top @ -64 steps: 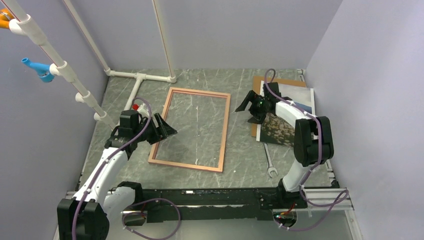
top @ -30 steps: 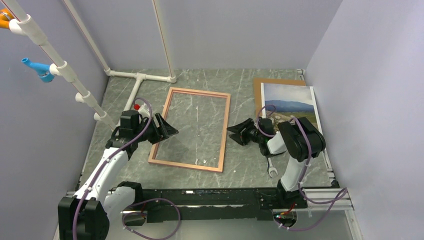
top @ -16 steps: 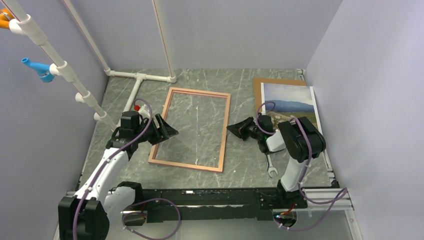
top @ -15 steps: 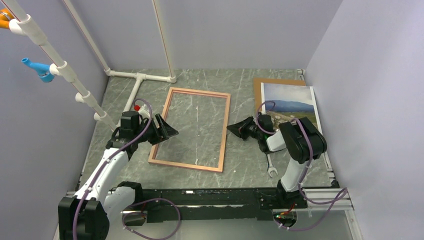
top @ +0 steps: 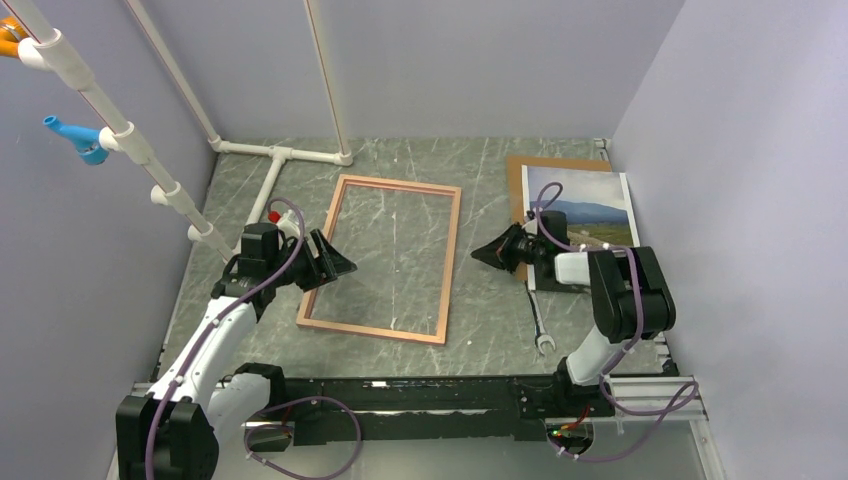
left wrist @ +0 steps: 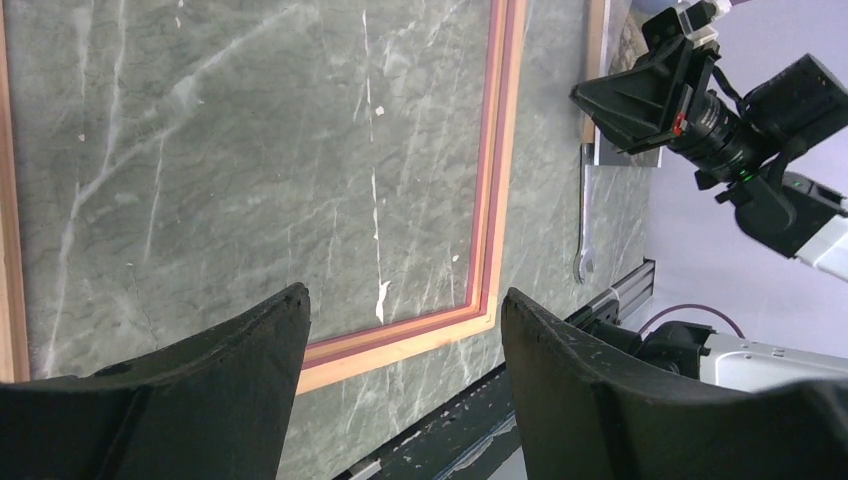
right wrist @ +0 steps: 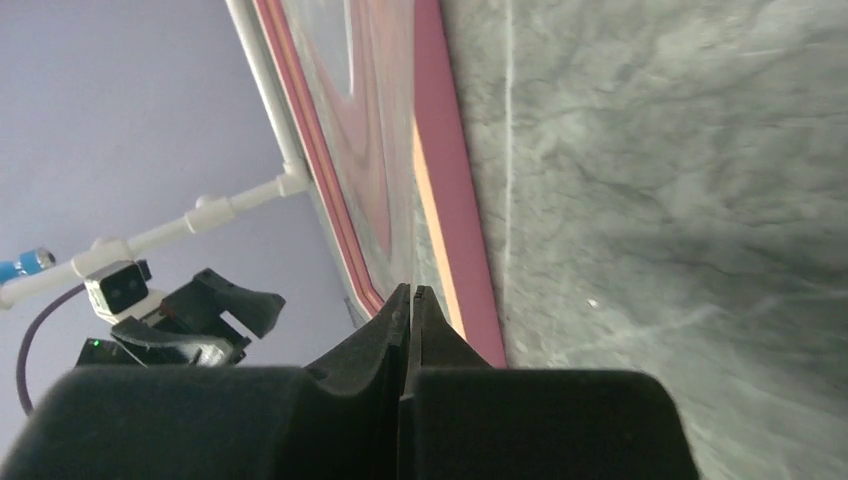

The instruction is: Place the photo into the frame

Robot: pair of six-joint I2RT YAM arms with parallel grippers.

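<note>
The frame (top: 449,262), empty, with pinkish light-wood edges, lies flat mid-table. Its near right corner (left wrist: 487,310) shows in the left wrist view, and its right rail (right wrist: 455,200) in the right wrist view. The photo (top: 590,205), a landscape print, lies face up at the right on a brown board. My right gripper (top: 487,252) lies low between frame and photo. It points left at the frame, shut (right wrist: 410,290), with a thin clear sheet between its fingers. That arm's wrist covers the photo's near left corner. My left gripper (top: 340,262) hangs open (left wrist: 405,300) and empty over the frame's left rail.
A brown backing board (top: 515,172) sticks out from under the photo. A wrench (top: 540,325) lies near the right arm's base, also seen as a wrench (left wrist: 585,220) from the left wrist. White PVC pipes (top: 280,155) run along the back left. Walls close in left, right and behind.
The right gripper has gone from open to shut and drawn back a little to the right, away from the frame's right rail. The left arm has not moved.
</note>
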